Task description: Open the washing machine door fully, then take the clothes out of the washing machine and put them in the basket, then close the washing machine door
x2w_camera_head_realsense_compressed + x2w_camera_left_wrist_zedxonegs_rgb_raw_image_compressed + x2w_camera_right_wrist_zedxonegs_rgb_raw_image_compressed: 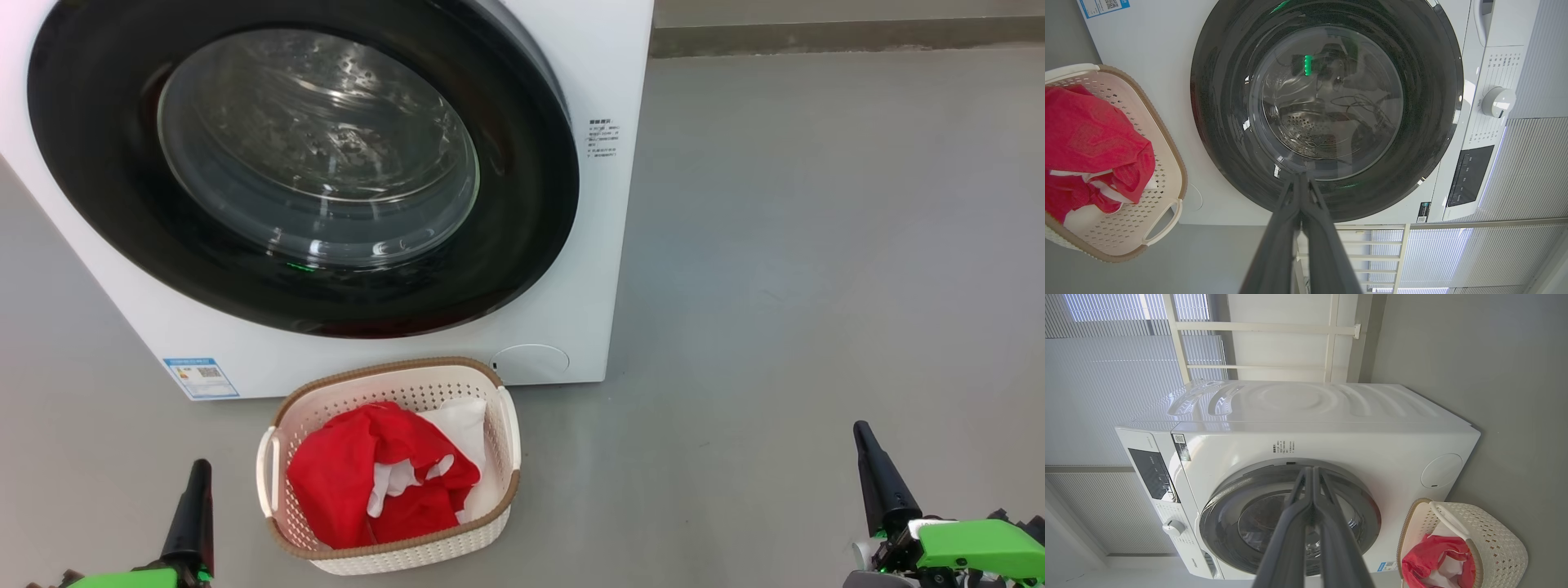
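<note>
The door sat shut against the front of the washer, its black ring flush as far as the head view showed. Through the glass the drum looked empty. The clothes lay heaped in the basket, which stood on the floor just before the washer, below the door.

The left pincer and right pincer were both closed on nothing, held low, one on each side of the basket and well apart from the door.

Judgement: the closing step looked complete. To finish it well, the latch side of the ring should be checked for a gap and pressed with a closed pincer tip on the ring, not on the glass.

Count: one washer, one door, one basket, two pincers. The clothes were one red-and-white heap; the number of garments could not be told.
</note>
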You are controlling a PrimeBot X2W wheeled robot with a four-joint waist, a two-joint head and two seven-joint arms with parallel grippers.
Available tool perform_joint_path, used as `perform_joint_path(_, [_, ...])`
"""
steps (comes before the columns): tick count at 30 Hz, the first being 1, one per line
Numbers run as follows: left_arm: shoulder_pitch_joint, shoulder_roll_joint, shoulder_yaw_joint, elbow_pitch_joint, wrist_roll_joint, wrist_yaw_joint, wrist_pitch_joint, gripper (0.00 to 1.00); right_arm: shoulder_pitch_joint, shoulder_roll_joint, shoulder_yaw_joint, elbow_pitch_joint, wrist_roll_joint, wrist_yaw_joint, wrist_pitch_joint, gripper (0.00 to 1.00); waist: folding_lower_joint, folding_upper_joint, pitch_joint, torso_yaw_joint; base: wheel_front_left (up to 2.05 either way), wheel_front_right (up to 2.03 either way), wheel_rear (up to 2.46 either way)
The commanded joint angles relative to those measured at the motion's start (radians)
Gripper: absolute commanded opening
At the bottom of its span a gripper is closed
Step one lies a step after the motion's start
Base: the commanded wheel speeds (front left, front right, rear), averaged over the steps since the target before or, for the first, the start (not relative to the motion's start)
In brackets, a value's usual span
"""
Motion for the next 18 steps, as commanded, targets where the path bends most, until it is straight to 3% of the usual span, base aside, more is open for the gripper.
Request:
perform_joint_path(1, [-0.039,0.016,0.034,-0.025,-0.003,-0.003,0.004,0.00,-0.040,-0.004,0.024,-0.029,0.004,-0.001,0.008,0.00,0.0000,0.0000,0.000,0.000,0.00,0.00,0.00])
perform_joint_path(18, [-0.039,0.016,0.033,-0.025,-0.003,-0.003,0.004,0.00,-0.040,-0.004,0.024,-0.029,0.004,-0.001,0.008,0.00,0.0000,0.0000,0.000,0.000,0.00,0.00,0.00])
